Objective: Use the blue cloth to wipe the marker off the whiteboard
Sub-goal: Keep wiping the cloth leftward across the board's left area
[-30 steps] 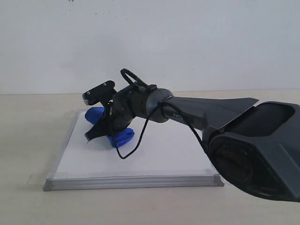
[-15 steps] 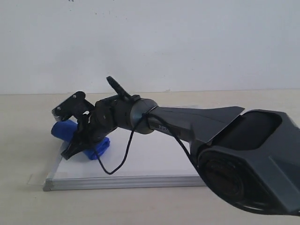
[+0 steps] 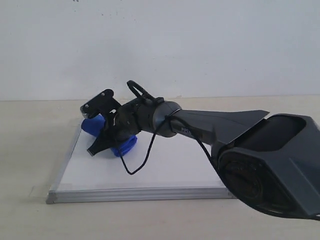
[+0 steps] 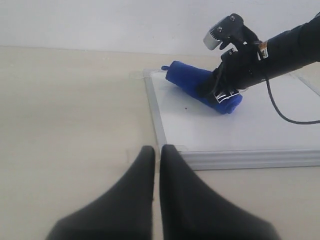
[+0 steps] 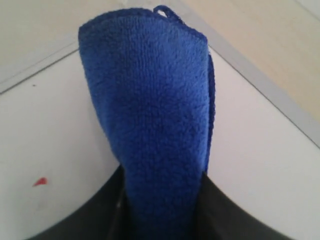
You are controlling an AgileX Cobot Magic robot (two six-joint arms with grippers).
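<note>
1. Exterior view: the blue cloth (image 3: 126, 146) is pinched across its middle by the right gripper (image 3: 106, 140) and pressed onto the whiteboard (image 3: 165, 170), towards the far left corner as seen here. The board lies flat on the counter (image 3: 30, 150). No drawn line can be made out from this side. A loose black cable (image 3: 136, 167) hangs low from the wrist; whether it touches the board cannot be judged
2. Left wrist view: the left gripper (image 4: 156, 165) is seen with its fingers pressed together and nothing between them, over bare counter just off the board's near edge and well apart from the cloth. The board looks clean here apart from a tiny dark speck (image 4: 185, 106)
3. Right wrist view: the cloth fills the gap between the right gripper's two dark fingers. Of the marker (image 5: 40, 181) only a small red fleck is seen, on the board beside the cloth and not under it
4. Risks, as judged: the fleck may be missed if strokes pass alongside it; the cloth end near the frame (image 5: 260, 75) may snag there; hard pressing may work the roll out of the pinch; the cable may drag across the surface
5. Writing: small white print (image 3: 187, 131) on the right arm and a pale label (image 4: 221, 97) on the right gripper are noted; both are too small to be read, and no brand is legible
</note>
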